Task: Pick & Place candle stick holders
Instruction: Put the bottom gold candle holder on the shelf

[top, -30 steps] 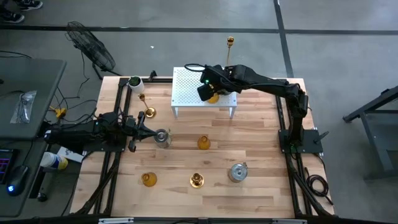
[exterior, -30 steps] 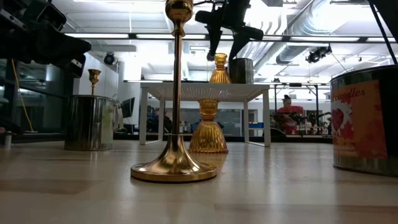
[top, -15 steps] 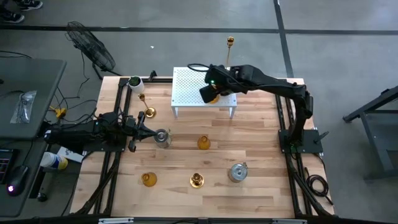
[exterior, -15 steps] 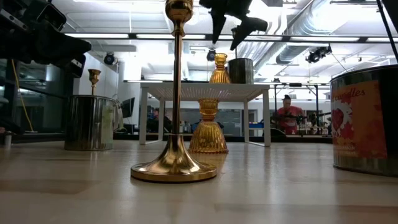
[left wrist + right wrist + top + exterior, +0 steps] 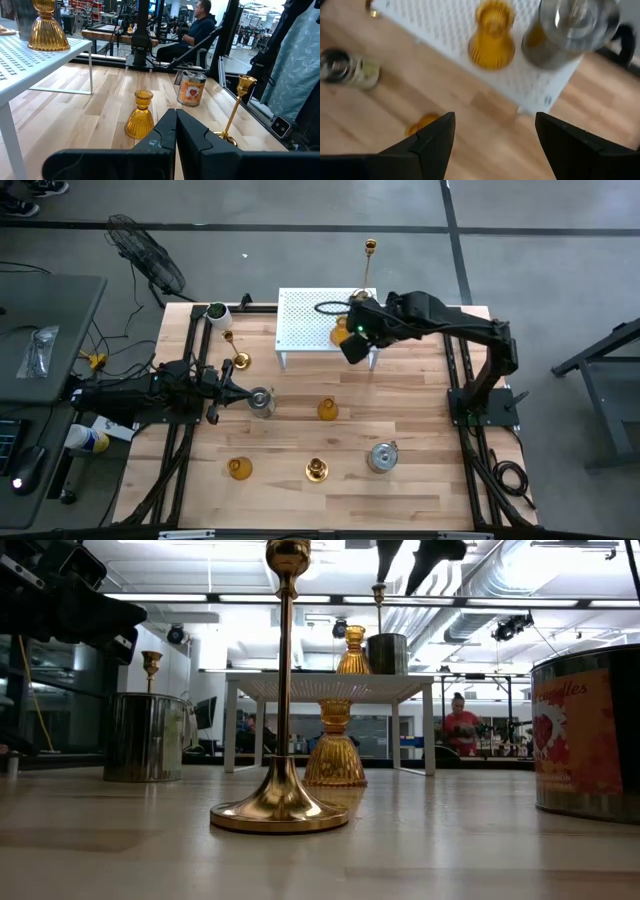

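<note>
Now right gripper [image 5: 354,348] spread empty near white rack's [image 5: 300,320] front right corner; amber holder [image 5: 339,335] and silver cup [image 5: 570,31] set on rack. Amber holder [image 5: 328,410] mid-bench best approached from above. Left gripper [image 5: 238,388] pressed together near left edge.

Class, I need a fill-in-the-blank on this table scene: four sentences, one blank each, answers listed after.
1. The amber glass holder next to the silver cup stands on the white ____.
2. The right hand has its fingers ____.
3. The left hand has its fingers ____.
4. The tall stick closest to the low camera is ____ in colour.

Missing words: rack; open; shut; gold
</note>
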`<state>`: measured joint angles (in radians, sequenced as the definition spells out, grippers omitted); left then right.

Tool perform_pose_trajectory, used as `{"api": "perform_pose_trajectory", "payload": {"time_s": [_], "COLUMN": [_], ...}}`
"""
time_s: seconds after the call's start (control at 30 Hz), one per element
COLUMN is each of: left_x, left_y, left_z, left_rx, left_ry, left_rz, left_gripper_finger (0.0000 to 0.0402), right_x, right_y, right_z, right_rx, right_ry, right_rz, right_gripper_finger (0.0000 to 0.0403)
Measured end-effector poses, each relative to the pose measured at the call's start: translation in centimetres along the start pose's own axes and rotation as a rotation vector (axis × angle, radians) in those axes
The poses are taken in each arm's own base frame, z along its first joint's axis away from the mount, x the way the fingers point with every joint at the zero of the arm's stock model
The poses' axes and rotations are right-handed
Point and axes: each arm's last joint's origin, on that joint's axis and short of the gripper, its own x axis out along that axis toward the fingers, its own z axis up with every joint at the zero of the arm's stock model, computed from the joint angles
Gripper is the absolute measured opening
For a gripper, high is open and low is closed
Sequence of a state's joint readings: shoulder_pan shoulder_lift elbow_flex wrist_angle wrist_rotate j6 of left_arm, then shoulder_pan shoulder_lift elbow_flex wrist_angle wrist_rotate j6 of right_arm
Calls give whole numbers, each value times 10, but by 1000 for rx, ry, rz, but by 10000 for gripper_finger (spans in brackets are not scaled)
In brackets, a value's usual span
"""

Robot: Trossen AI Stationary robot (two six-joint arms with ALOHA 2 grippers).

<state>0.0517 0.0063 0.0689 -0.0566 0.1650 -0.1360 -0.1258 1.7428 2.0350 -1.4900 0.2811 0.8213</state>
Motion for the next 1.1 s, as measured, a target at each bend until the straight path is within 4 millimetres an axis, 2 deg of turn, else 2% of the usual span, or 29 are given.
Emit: {"api": "perform_pose_trajectory", "payload": {"time_s": [0.23,0.53,0.8,1.1], "left_x": [0,0,0,0], "left_y": [0,0,0,0], "left_z": [0,0,0,0], "left_rx": [0,0,0,0], "left_ry": [0,0,0,0], "left_rz": [0,0,0,0], "left_gripper_finger": [0,0,0,0], "right_x": [-9,-23,-42,-61], "right_y": [5,19,38,58], "right_z": [-20,-43,-78,-126], "right_rx": [102,42,-203,-591], "right_ry": [88,85,69,73], "right_rz": [0,39,99,180], "right_gripper_finger": [268,268,268,268]}}
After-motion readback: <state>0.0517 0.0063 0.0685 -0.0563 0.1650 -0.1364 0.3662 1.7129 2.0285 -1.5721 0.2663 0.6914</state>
